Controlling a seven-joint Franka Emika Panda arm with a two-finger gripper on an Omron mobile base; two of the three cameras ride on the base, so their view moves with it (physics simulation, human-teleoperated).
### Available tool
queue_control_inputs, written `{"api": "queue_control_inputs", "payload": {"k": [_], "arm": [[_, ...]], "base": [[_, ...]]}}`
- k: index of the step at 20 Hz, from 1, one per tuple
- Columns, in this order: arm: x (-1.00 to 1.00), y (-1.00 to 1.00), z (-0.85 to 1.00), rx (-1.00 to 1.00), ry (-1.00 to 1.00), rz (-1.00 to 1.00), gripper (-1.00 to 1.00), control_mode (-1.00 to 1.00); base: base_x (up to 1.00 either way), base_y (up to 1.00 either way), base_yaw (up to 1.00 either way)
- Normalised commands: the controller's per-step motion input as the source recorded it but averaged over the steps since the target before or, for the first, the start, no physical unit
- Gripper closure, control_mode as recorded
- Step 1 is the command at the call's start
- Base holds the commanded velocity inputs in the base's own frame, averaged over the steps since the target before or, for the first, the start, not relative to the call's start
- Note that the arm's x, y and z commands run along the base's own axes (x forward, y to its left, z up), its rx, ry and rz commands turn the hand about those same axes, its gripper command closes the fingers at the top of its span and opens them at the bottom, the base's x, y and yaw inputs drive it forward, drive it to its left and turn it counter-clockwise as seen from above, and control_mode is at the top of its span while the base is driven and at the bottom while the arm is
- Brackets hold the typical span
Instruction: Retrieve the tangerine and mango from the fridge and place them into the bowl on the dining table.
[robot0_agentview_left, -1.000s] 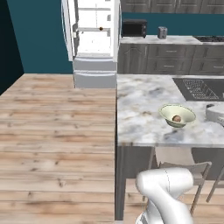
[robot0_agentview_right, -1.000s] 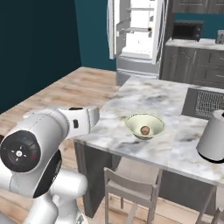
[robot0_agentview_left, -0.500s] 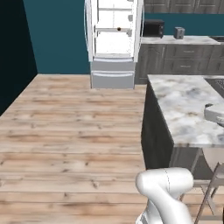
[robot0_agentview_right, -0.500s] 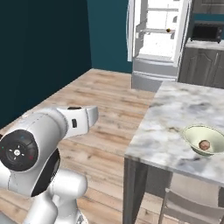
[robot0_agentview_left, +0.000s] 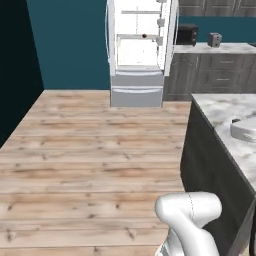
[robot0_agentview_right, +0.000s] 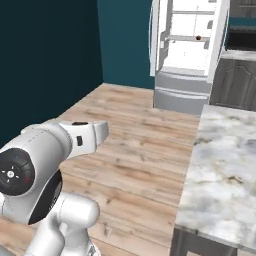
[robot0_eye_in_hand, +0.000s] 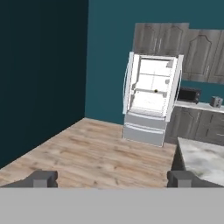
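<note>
Dark-orange tangerine (robot0_agentview_left: 144, 36) is sitting on a shelf in the open fridge (robot0_agentview_left: 137, 55), well apart. Fingers (robot0_eye_in_hand: 112, 178) are standing wide, holding nothing. Judged light, round, prone to rolling; grip across its middle.

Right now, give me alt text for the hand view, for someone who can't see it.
An open fridge stands against a teal wall across a wooden floor, a small dark ball on one white shelf. A microwave sits on the counter to its right, and a marble table corner shows nearer. The open claw holds nothing.
</note>
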Motion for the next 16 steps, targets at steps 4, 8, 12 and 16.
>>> {"api": "queue_control_inputs", "payload": {"k": [4,8,12,16], "arm": [[0.0,0.0,0.0,0.0,0.0,0.0,-1.0,1.0],[0.0,0.0,0.0,0.0,0.0,0.0,-1.0,1.0],[0.0,0.0,0.0,0.0,0.0,0.0,-1.0,1.0],[0.0,0.0,0.0,0.0,0.0,0.0,-1.0,1.0]], "base": [[1.0,0.0,-0.05],[1.0,-0.01,-0.01],[1.0,0.0,-0.01],[1.0,0.0,-0.04]]}}
